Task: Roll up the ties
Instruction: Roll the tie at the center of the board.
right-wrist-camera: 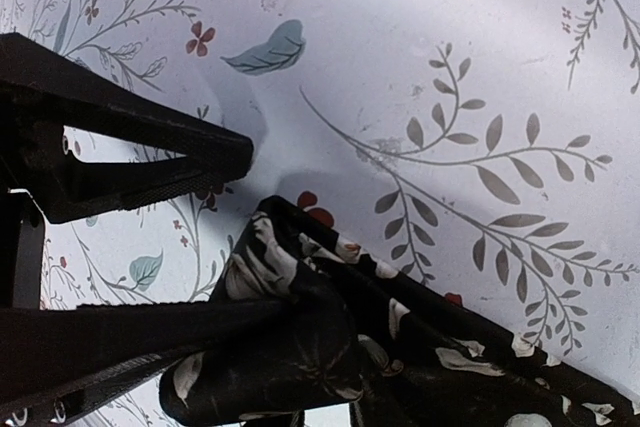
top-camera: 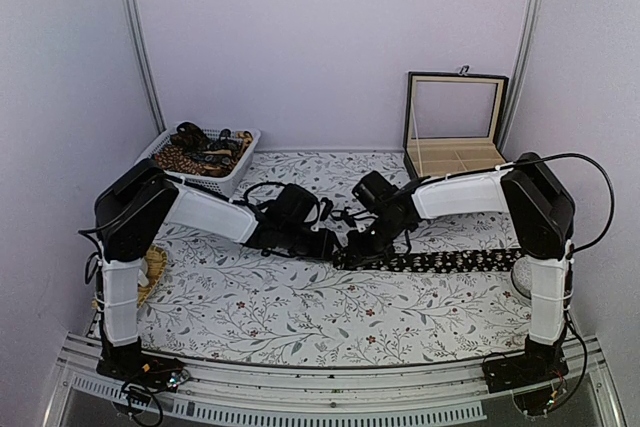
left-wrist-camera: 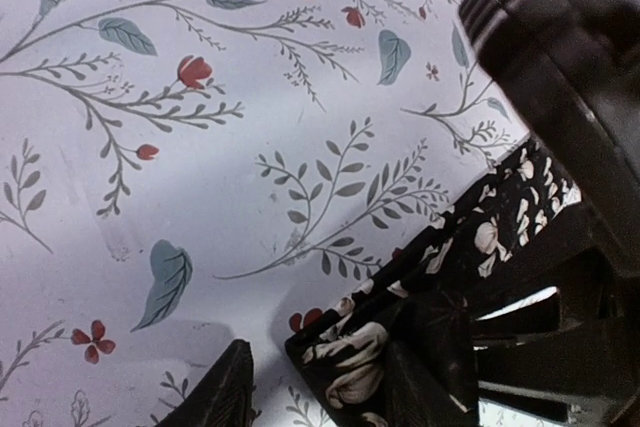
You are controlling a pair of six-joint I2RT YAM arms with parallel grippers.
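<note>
The tie [top-camera: 430,260] lies centre to right in the top view, folded end between the half-spread left gripper [top-camera: 332,247] and barely parted right gripper [right-wrist-camera: 268,237]; best pinch that fold squarely before rolling tight.

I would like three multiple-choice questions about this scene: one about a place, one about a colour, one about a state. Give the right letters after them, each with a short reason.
1. Where on the table does the basket stand?
A. back left
B. front right
C. middle

2. What colour is the tie stretched out on the table?
A. plain red
B. black with pale flowers
C. white

3. How is the lid of the box?
A. shut
B. taken off and laid on the table
C. standing open

Answers:
1 A, the top view shows the basket in the far left corner.
2 B, both wrist views show pale blooms on black cloth.
3 C, the lid stands upright at the back edge of the box.
</note>
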